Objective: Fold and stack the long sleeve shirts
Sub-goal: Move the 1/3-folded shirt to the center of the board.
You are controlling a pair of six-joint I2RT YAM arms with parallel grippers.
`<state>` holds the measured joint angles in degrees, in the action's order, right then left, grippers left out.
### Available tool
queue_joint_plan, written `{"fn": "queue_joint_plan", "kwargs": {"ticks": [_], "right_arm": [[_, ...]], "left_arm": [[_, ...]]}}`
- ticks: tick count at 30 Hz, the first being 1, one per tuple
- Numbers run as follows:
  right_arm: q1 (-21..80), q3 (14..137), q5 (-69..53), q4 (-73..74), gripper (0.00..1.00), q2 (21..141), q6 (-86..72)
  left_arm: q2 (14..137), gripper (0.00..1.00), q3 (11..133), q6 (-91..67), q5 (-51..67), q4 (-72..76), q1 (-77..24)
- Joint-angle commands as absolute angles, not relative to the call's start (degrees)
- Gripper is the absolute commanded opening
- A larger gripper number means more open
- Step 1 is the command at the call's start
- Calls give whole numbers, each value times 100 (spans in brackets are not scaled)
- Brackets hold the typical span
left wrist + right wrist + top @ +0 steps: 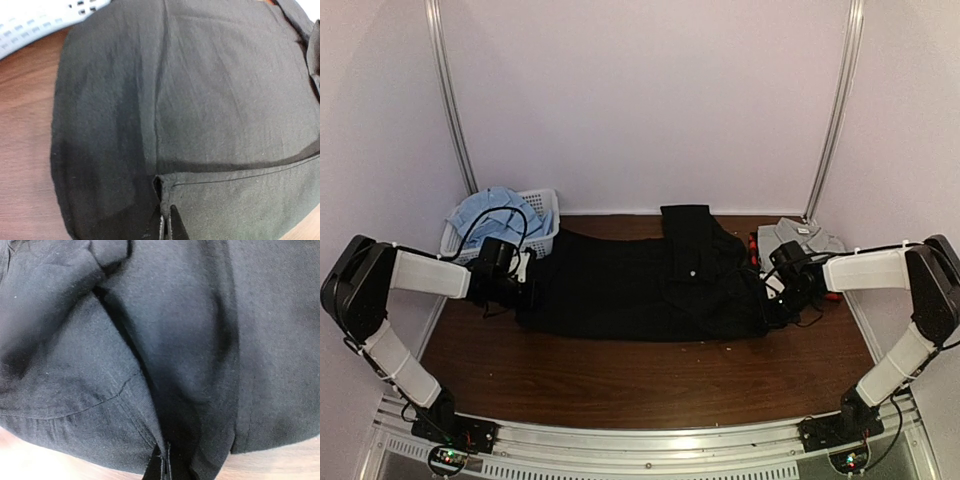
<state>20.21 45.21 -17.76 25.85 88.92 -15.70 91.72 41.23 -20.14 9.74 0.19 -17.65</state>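
A black shirt [640, 280] lies spread across the middle of the brown table, one sleeve folded up over its back part. My left gripper [527, 290] is at the shirt's left edge, shut on a pinch of its hem [167, 200]. At the shirt's right edge my right gripper [778, 300] is shut on a fold of the black cloth [165, 450]. A grey shirt [800, 238] lies folded at the back right, with a strip of red plaid shirt [754, 248] showing beside it. A light blue shirt [492, 212] fills the basket.
A white mesh basket [546, 215] stands at the back left, just behind my left arm; its rim [30, 25] shows in the left wrist view. Bare brown table [640, 380] stretches in front of the black shirt. White walls close the back and sides.
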Motion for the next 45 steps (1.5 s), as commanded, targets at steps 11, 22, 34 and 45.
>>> {"fn": "queue_joint_plan", "kwargs": {"ticks": [11, 22, 34, 45], "right_arm": [[1783, 4368, -1224, 2607, 0, 8446, -1847], [1591, 4280, -915, 2449, 0, 8491, -1960], [1608, 4367, -1177, 2368, 37, 8290, -1916], [2333, 4465, -1075, 2218, 38, 7658, -2167]], "left_arm": [[8670, 0, 3959, -2170, 379, 31, -1723], [9081, 0, 3867, -2276, 167, 55, -1723], [9040, 20, 3876, -2224, 479, 180, -1730], [7561, 73, 3634, -2414, 899, 254, -1962]]}}
